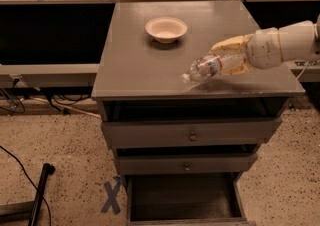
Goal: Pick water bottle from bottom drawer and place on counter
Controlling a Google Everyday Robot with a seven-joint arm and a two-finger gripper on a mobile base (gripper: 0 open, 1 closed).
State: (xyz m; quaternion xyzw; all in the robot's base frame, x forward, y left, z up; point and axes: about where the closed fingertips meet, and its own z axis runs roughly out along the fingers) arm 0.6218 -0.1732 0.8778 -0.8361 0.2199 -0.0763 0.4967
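Observation:
The water bottle (207, 66) is clear and ribbed, with a red, white and blue label. It is tilted, cap end pointing down-left, just above the counter (140, 65) near its front right. My gripper (231, 56), with yellowish fingers, comes in from the right and is opening around the bottle's base end. The bottom drawer (182, 199) is pulled open at the foot of the cabinet, dark inside, with nothing visible in it.
A cream bowl (166, 28) sits on the counter toward the back middle. Two shallower knobbed drawers (190, 134) are slightly open above the bottom one. A blue X (112, 195) marks the floor at left. A black pole (40, 190) and cables lie at lower left.

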